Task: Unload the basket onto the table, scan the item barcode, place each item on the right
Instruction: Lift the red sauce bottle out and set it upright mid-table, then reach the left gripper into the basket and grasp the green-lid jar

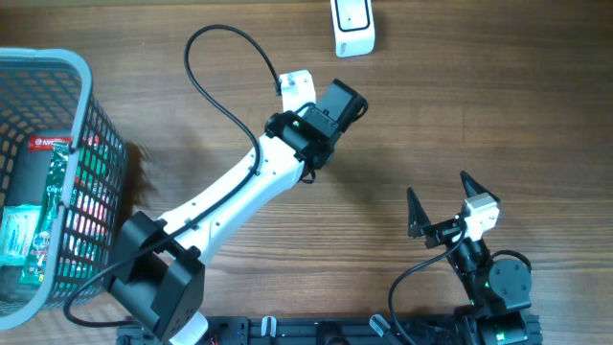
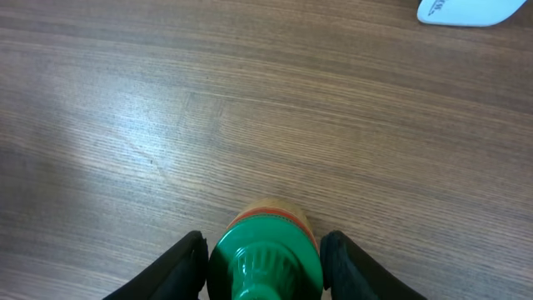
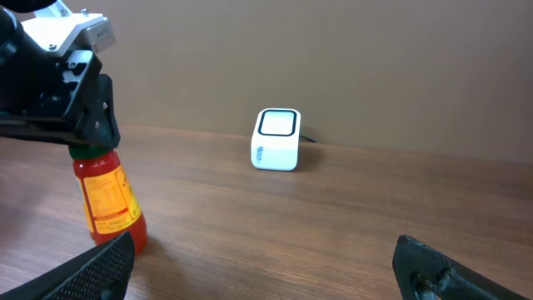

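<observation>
Left gripper (image 2: 265, 265): straddling the green cap (image 2: 265, 260) from above, one finger on each side. Pads just beside the cap or touching it. Cannot tell whether clamped or let go.
Bottle (image 3: 108, 198): directly beneath the left gripper, upright, base on the table (image 1: 402, 125). Red body, yellow label.
Reason for the top hold: judged to leave the label sides bare for presenting to a reader. Barcode itself too small to make out.
Scanner (image 3: 276, 139): ahead of the left gripper and off to one side, well apart from the bottle, window tilted upward. Lift and carry toward the window next, or bottle being left where it stands: not clear.
Right gripper (image 1: 439, 189): jaws spread wide, nothing between them. Parked raised near the base, out of the left arm's way.
Open room: bare wood between the bottle and the scanner, nothing in the way.
Edges: basket (image 1: 96, 115) to the left of the left gripper at the table's side, holding packets. Scanner close to the far table edge, so an overshoot there looks like the main risk.
</observation>
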{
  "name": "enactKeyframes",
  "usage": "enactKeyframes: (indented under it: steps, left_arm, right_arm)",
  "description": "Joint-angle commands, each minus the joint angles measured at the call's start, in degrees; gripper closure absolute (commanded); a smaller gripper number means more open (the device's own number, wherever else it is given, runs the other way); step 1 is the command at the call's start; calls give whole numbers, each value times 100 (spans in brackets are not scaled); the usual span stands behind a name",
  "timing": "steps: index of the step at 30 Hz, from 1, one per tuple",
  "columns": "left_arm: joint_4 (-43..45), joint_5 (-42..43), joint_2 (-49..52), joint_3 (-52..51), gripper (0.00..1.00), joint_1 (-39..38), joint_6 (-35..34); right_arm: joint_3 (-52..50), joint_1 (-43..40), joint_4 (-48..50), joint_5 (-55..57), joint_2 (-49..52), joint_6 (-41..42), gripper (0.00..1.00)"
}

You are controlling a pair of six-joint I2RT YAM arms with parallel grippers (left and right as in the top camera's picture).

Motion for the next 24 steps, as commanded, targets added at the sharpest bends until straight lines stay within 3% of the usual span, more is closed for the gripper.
enactKeyframes:
  steps: [1,3,6,11,14,16,18,20,23,24]
  left_arm:
    - [-37,-151,-33,-26,29,0,-140]
    - [-39,-236,-192,-4,0,-2,-136]
    - [-39,-455,-1078,227,0,0,59]
    - [146,-2107,-2468,319,0,221,55]
    - [181,-3195,-3198,319,0,662,55]
    - [190,-3359,-3530,319,0,1176,131]
    - [372,-2962,-3753,319,0,1873,656]
    - [575,-1768,-3912,319,0,2848,1235]
    - [507,-57,-3941,415,0,4393,1274]
    - [437,855,-3891,476,0,5167,1213]
  right_arm:
    - [-13,22,15,-39,-11,-11,0]
    - [-13,22,15,-39,-11,-9,0]
    - [-13,22,15,-39,-11,-9,0]
    - [-13,22,13,-39,-11,-11,0]
    - [-11,22,15,-39,-11,-9,0]
    - [-13,22,15,-39,-11,-11,0]
    - [-13,22,15,-39,-11,-9,0]
    - [-13,22,13,-39,-11,-11,0]
    - [-13,22,15,-39,-11,-11,0]
    - [-11,22,15,-39,-11,-11,0]
